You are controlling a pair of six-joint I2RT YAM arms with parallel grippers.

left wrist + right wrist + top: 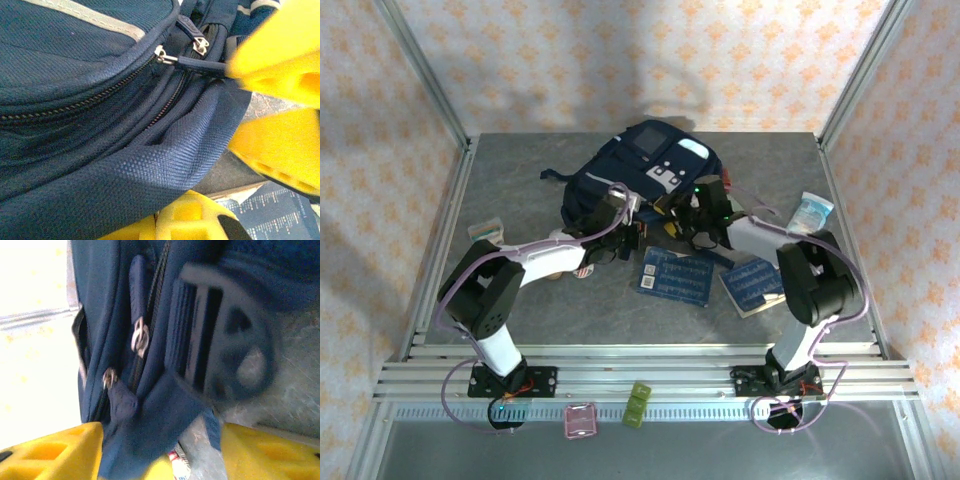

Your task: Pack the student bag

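Sitting near the table's (520,290) left edge: one small green-and-pink stack (487,231). A pink case (581,420) is lying on the front rail (720,375), with a green case (637,405) just beside it. The student bag (620,165) is lying flat at back centre, pale patches facing up. The left gripper (638,230) is pressing, clenched, against its near-left fabric by the zips; whether fabric is pinched cannot be told. A blue book (675,275) is lying just before the bag. The right gripper (160,432) is hanging released, fingers apart around a navy flap, below two zip pulls (140,335) and a dark buckle (225,345). Another book (757,284) is lying further right, then a light-blue packet (813,210).
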